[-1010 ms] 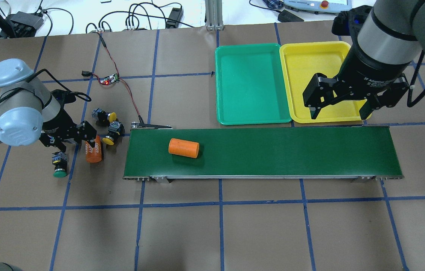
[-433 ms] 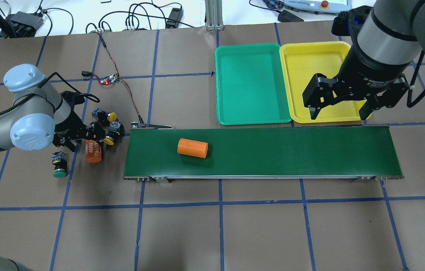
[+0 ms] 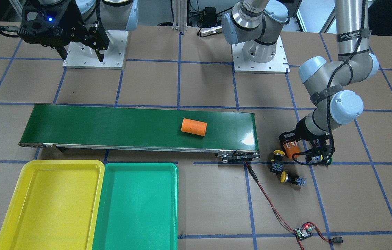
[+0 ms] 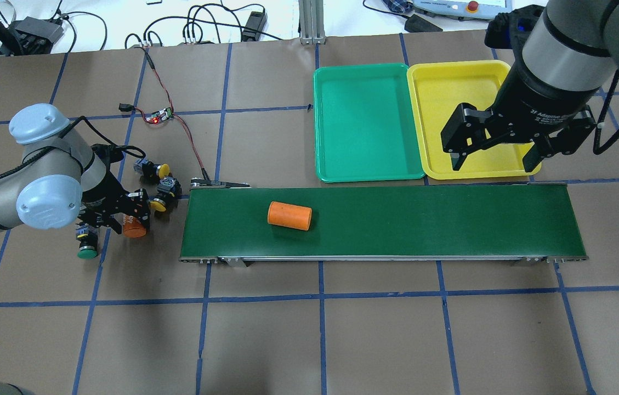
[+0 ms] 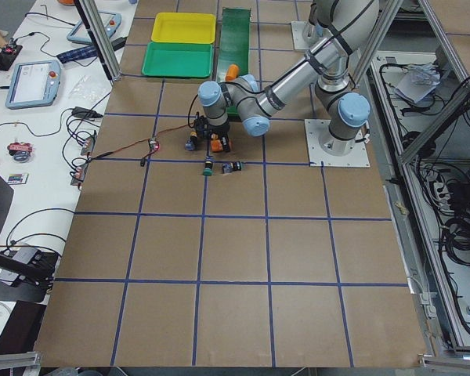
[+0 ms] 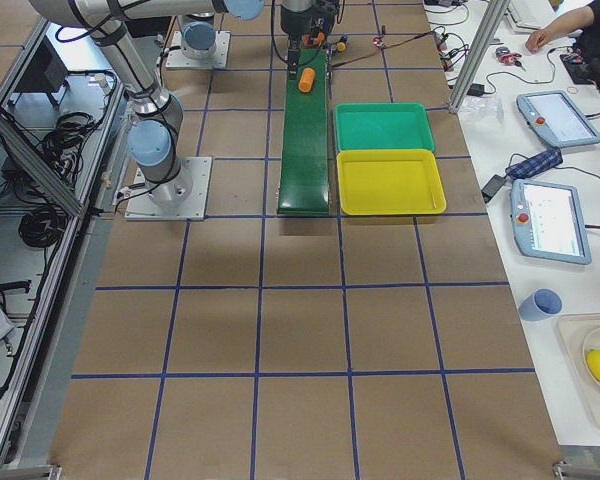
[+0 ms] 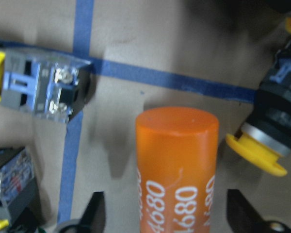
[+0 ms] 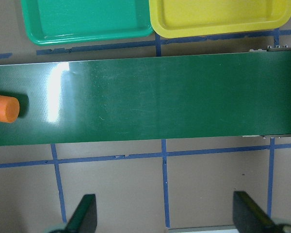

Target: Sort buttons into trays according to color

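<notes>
The buttons (image 4: 165, 192) lie on the tabletop (image 4: 287, 329) off the belt's end on the robot's left, well apart from both trays. My left tool (image 7: 166, 199) stands open astride the glossy orange cylinder printed 4680 (image 7: 177, 160), with a gap showing at each finger (image 7: 94, 216).

In the wrist view a yellow mushroom cap (image 7: 257, 151) sits just beside the cylinder on one side, leaving that finger little room. On the other side two blocky grey-and-blue switch bodies (image 7: 39, 92) lie a little farther off. Overhead I see only one green-capped button (image 4: 87, 245) there, the arm covering the rest. A second yellow-capped button (image 4: 151, 169) lies farther out, near a red-and-black wire (image 4: 188, 137).

The tabletop is brown paper gridded with blue tape. The shiny dark-green conveyor belt (image 4: 397, 219) carries a plain orange cylinder (image 4: 289, 215).

My right tool (image 4: 493, 160) hangs high with its fingers spread wide. Overhead it shows in front of the yellow tray (image 4: 452, 93), while its own camera looks down on the belt and both trays' near rims. The green tray (image 4: 367, 123) sits rim to rim with the yellow one. Both are smooth plastic with rounded corners.
</notes>
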Controlling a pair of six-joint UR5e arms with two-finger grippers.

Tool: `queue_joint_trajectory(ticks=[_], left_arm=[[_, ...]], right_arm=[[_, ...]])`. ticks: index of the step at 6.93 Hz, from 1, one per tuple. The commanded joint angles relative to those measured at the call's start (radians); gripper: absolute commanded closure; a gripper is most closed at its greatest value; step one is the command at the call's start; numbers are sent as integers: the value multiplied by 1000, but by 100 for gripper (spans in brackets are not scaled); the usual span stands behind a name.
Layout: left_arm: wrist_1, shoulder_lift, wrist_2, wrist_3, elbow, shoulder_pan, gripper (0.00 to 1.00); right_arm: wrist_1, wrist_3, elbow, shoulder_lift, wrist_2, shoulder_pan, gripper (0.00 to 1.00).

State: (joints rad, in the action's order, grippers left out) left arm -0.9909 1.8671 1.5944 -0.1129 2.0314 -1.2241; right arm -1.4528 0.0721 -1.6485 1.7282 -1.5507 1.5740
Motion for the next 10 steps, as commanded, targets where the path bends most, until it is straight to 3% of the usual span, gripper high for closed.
queue_joint_trajectory(ticks=[1, 2, 3, 4, 5, 6, 9, 10], left_arm=[[-3, 0, 12, 6, -25, -1, 91], [-9, -9, 6, 16, -51, 0, 95], [-144, -32, 10, 144, -107, -12, 94], [-317, -70, -2, 444, -182, -18, 95], [-390, -107, -28, 526, -195, -38, 95], [-411, -133, -51, 726, -186, -70, 95], [-410, -134, -131, 1432, -178, -318, 95], [-394, -120, -143, 1561, -181, -363, 95]], right_arm=[[-1, 2, 0, 2, -11, -2, 0], [-3, -3, 1, 2, -8, -2, 0], [-4, 0, 3, 2, -6, -5, 0], [-7, 3, 1, 1, -9, -5, 0], [-42, 6, 1, 1, -6, -6, 0], [-55, -3, -2, 1, -9, -6, 0], [-46, -5, -4, 2, -14, -2, 0], [-46, -5, -4, 1, -14, -2, 0]])
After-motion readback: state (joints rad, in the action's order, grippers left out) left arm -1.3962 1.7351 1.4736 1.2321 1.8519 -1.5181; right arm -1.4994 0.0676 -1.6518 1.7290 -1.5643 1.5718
